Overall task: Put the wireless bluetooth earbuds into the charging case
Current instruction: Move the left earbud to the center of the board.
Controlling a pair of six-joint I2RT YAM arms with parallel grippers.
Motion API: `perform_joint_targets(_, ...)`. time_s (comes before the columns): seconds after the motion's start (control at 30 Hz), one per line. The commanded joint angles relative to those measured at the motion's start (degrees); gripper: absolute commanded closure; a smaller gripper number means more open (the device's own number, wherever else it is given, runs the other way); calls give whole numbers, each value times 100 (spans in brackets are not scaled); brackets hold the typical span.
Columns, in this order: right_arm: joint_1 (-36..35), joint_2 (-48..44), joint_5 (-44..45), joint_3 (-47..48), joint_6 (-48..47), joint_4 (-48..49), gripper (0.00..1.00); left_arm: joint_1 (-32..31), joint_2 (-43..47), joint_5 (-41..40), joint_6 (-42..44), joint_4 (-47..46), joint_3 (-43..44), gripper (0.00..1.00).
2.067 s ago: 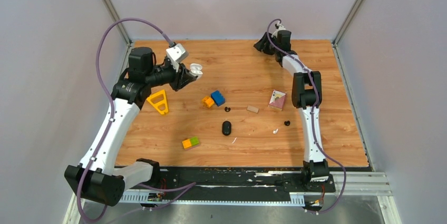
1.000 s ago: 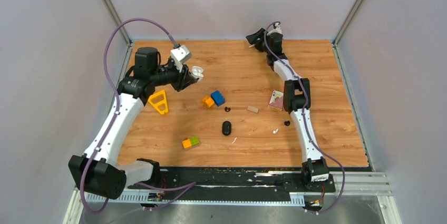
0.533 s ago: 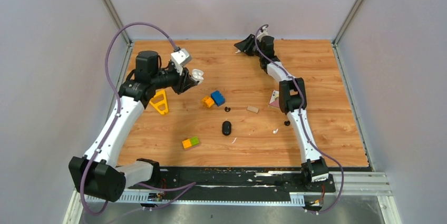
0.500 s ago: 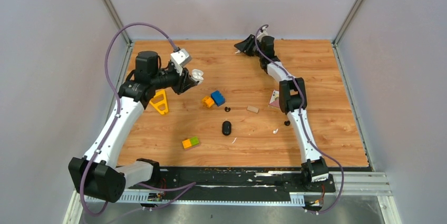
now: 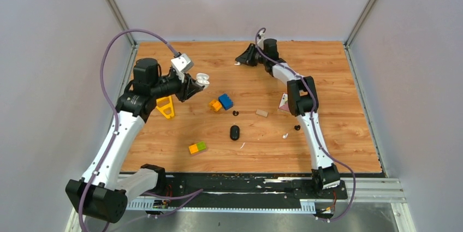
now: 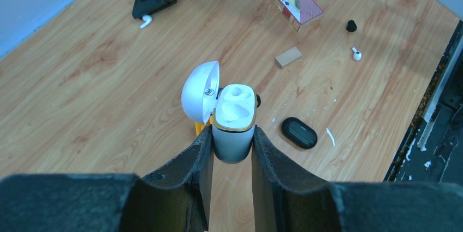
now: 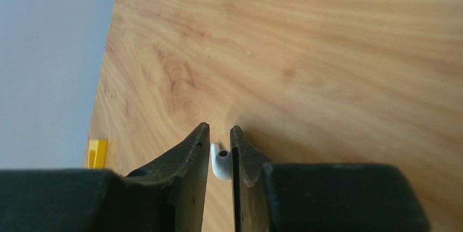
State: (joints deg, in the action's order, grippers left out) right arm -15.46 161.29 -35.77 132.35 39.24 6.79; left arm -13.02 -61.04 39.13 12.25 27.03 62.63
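The right gripper [image 7: 219, 128] pinches a white bud [image 7: 220, 162] just behind its tips. The left gripper [image 6: 231, 131] clamps the open case [image 6: 235, 113]; from above, the bud lies at its 2 o'clock.

I am holding the left arm [image 5: 117, 134] bent above the left side of the worktop [image 5: 338, 134], with the wrist pointing right. The left tool [image 6: 232, 134] is clamping the charging case [image 6: 235, 109] between both fingers. The right arm [image 5: 314, 128] is reaching toward the far edge. The right tool [image 7: 220, 134] is pinching a white earbud [image 7: 220, 162] close above the worktop.
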Motion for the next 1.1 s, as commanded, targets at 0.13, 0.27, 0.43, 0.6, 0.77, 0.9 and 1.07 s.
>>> perform_joint_targets(0.13, -522, -1055, -185, -1159, -2741, -2508, 80, 53, 502, 138, -293, -276, 22, 100)
perform_joint_targets(0.27, -622, -1755, 28, -2149, -3230, -3004, 81, 62, 648, 146, -436, -455, -42, 100)
perform_joint_targets(0.43, -702, -2919, 186, -3766, -3367, -3045, 81, 80, 776, 193, -544, -539, -29, 100)
perform_joint_targets(0.6, -803, -4257, 333, -5149, -3435, -3128, 81, 80, 766, 291, -755, -899, -23, 100)
perform_joint_targets(0.77, -969, -5299, 466, -6234, -3697, -3150, 79, 80, 712, 374, -991, -1241, -19, 100)
perform_joint_targets(0.9, -1285, -5798, 523, -6596, -4098, -3142, 75, 80, 670, 352, -1159, -1456, -5, 100)
perform_joint_targets(1.07, -1349, -6335, 261, -6174, -4864, -3786, 71, 80, 660, 413, -1131, -1644, -15, 100)
